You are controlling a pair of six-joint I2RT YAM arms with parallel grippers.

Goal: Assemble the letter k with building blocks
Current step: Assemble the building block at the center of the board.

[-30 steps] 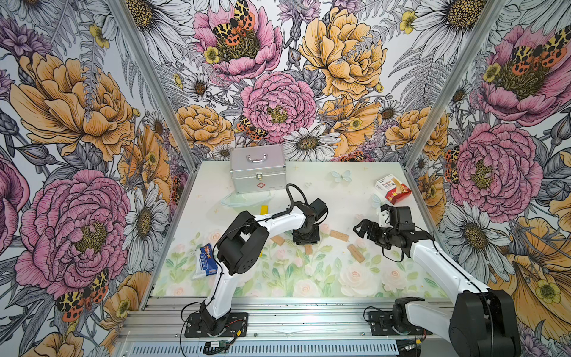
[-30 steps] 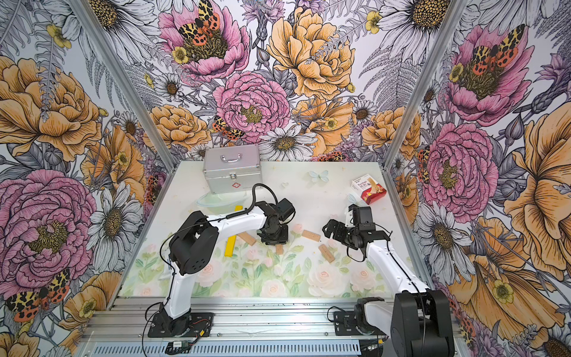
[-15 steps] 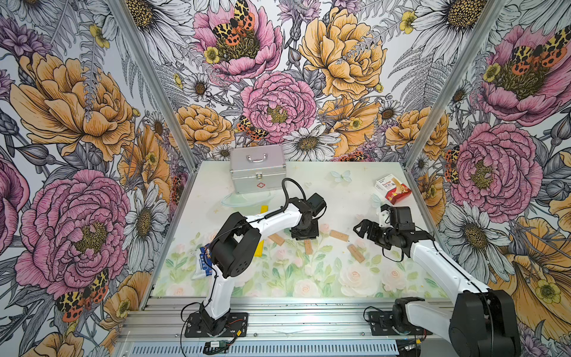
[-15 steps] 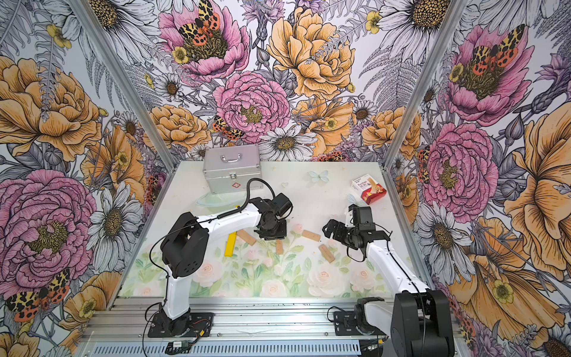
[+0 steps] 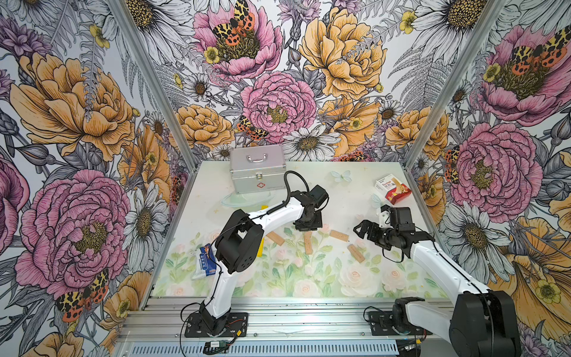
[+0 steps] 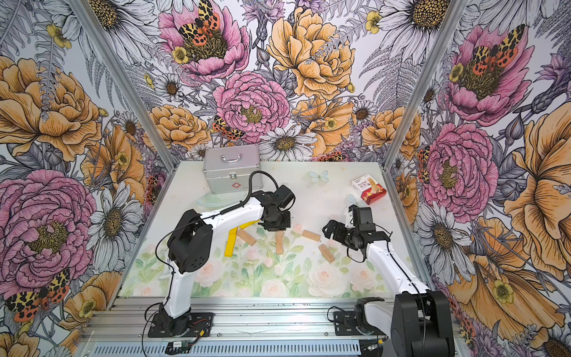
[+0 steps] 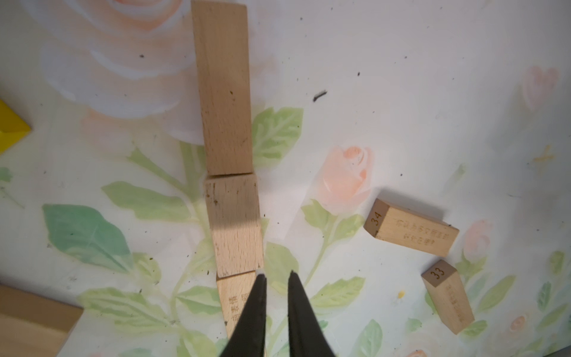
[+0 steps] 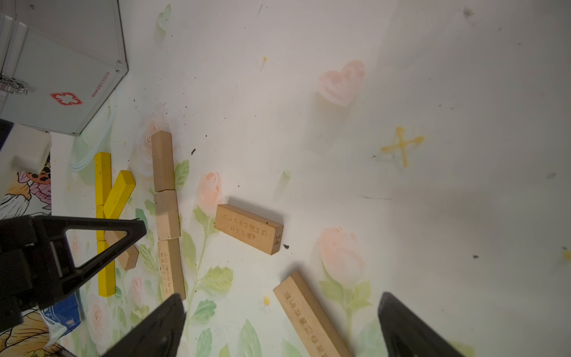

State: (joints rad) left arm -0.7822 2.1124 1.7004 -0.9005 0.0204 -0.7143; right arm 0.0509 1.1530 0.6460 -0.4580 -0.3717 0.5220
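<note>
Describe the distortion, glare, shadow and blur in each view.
Both top views: the wide lens splays the metal corner posts outward; glare whitens the silver front rail. Left wrist view: a shadow edge crosses the middle pale wooden block; the left claw looks soft, close to the lens. Right wrist view: the pale wooden block numbered 34 casts a dark shadow.

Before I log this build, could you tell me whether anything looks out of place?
Two pale wooden blocks, marked 34 and 33, lie loose and slanted beside the pale wooden three-block stem, touching neither it nor each other: arms not yet joined.
</note>
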